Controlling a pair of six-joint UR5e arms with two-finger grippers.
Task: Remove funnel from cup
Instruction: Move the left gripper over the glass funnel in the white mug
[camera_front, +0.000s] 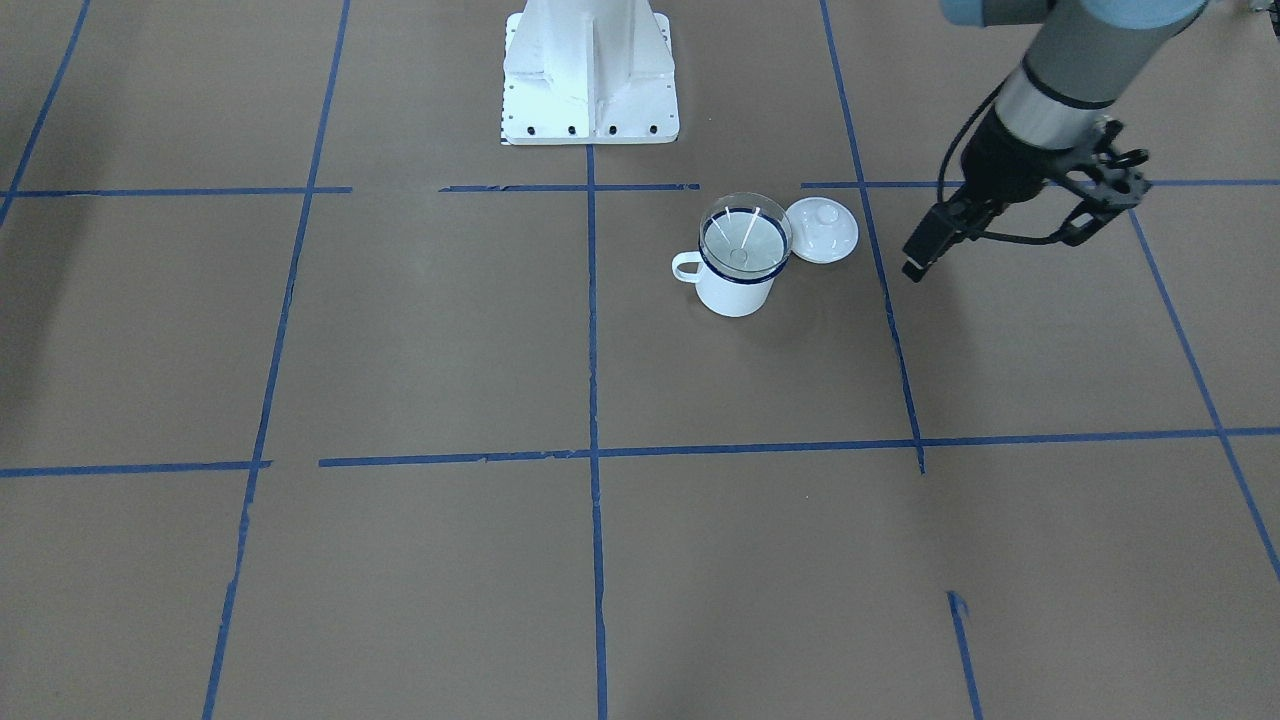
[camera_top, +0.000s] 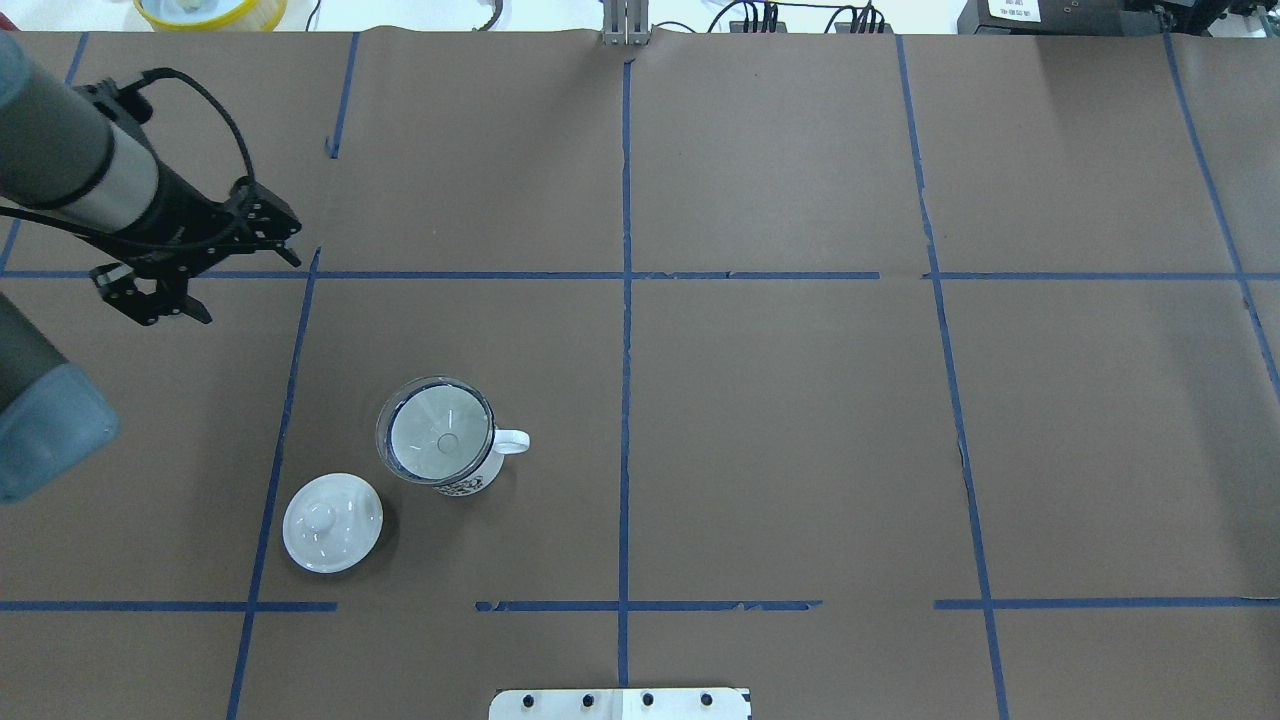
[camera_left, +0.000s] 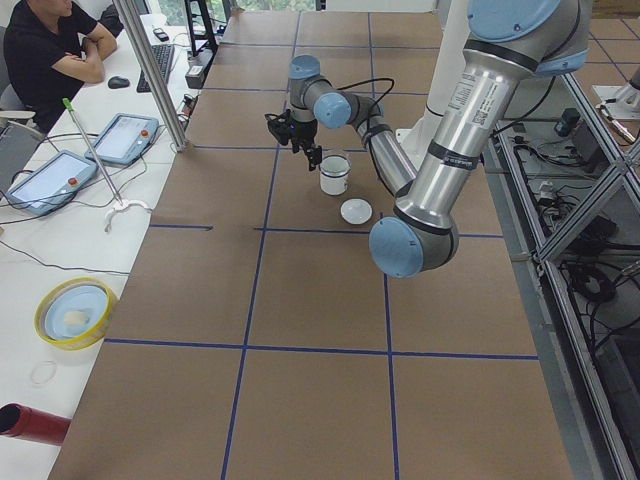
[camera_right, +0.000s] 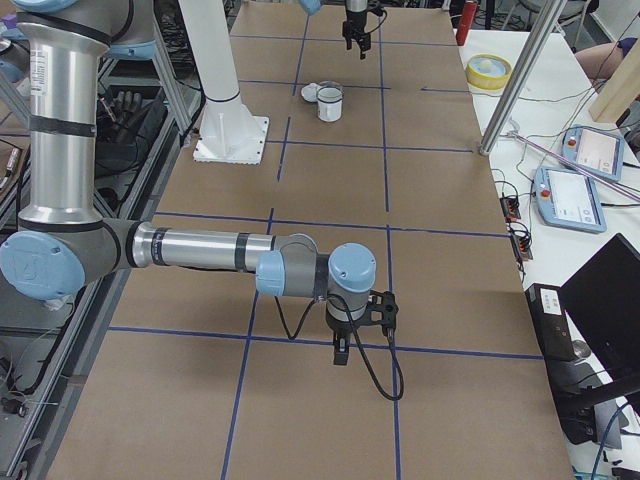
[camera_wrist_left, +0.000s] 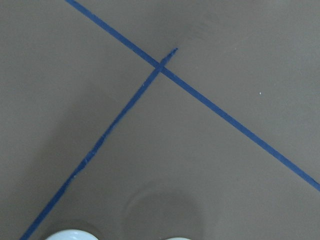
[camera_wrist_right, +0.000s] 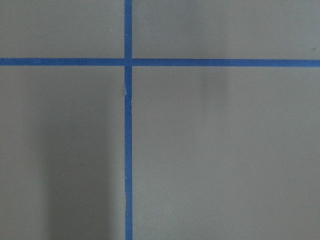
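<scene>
The clear funnel (camera_front: 745, 238) (camera_top: 437, 430) sits upright in the cup (camera_front: 735, 292) (camera_top: 473, 484), a white enamel mug with a dark blue rim. The cup stands near the table's middle with its handle (camera_top: 512, 441) pointing toward the centre line. My left gripper (camera_top: 250, 290) (camera_front: 1110, 208) is open and empty. It hovers above the table, well apart from the cup, further from the robot and to its left. My right gripper (camera_right: 352, 335) shows only in the exterior right view, high over the far right of the table. It is open.
A white round knobbed lid (camera_top: 332, 522) (camera_front: 822, 230) lies on the table close beside the cup, on the robot's side. The robot's white base (camera_front: 590, 80) stands behind them. A yellow bowl (camera_top: 210, 10) sits at the far table edge. An operator (camera_left: 50, 50) sits beyond it.
</scene>
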